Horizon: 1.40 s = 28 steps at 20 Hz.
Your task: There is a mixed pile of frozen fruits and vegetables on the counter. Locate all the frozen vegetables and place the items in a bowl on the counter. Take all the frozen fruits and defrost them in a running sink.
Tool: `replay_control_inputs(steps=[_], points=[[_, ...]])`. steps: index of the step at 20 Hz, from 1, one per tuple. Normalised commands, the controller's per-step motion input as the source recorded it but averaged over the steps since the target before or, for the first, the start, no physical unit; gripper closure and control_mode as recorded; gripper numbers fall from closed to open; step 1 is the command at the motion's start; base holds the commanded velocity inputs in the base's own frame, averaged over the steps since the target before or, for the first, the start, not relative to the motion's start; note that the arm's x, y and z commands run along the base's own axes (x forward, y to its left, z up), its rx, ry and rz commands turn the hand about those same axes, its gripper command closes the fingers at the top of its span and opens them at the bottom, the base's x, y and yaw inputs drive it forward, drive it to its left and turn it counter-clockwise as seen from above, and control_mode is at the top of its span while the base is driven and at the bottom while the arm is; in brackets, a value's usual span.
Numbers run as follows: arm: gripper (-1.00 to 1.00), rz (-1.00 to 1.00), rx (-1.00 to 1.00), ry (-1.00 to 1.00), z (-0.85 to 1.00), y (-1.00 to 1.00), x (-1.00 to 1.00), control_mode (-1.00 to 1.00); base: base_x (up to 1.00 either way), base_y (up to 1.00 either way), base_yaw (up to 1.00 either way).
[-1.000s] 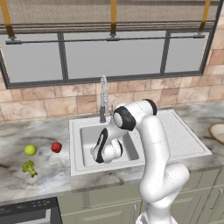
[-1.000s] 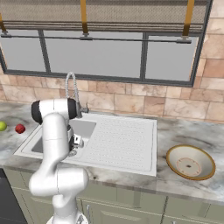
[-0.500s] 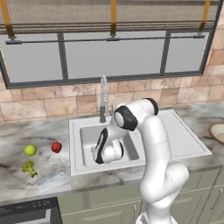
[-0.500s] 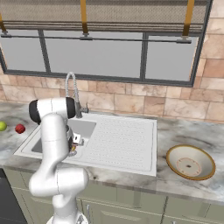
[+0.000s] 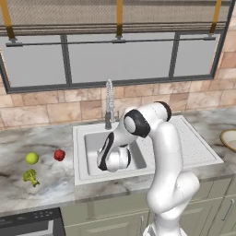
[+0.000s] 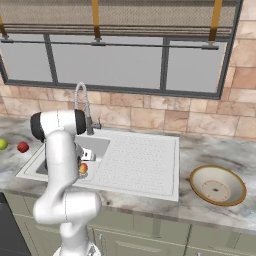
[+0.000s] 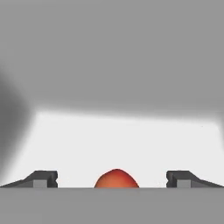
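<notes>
Two cameras sit behind the arm, one to its left and one to its right. Both look forward and down at the same sink (image 5: 115,152) (image 6: 65,157) and worktop (image 5: 27,147) (image 6: 210,150). The hand camera is very near, low inside the sink.

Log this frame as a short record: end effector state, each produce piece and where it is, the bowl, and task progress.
end effector: down in the sink, fingers wide apart, open
orange-red fruit: between the fingertips in the hand view, not gripped; also seen at the sink in the right base view
yellow-green fruit: on the counter, left of the sink
red piece: on the counter beside it
broccoli: on the counter, nearer the front edge
bowl: on the counter right of the drainboard, nothing in it
faucet: no water visible
progress: one fruit at the sink; three pieces left
</notes>
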Motion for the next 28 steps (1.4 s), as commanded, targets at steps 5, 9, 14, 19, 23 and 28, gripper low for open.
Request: replay_control_inputs(steps=[5,9,14,19,23,28], points=[[-1.0,0.0,0.0,-0.13,0.36,-0.01,-0.23,-1.0,0.0,0.0,0.0],[-1.0,0.0,0.0,-0.12,0.34,-0.01,-0.28,-1.0,0.0,0.0,0.0],[-1.0,0.0,0.0,-0.12,0.31,0.0,-0.33,-1.0,0.0,0.0,0.0],[-1.0,0.0,0.0,-0.13,0.36,0.0,-0.4,-1.0,0.0,0.0,0.0],[-1.0,0.0,0.0,-0.14,0.4,0.0,-0.48,-1.0,0.0,0.0,0.0],[-1.0,0.0,0.0,-0.12,0.42,-0.02,-0.54,-1.0,0.0,0.0,0.0]])
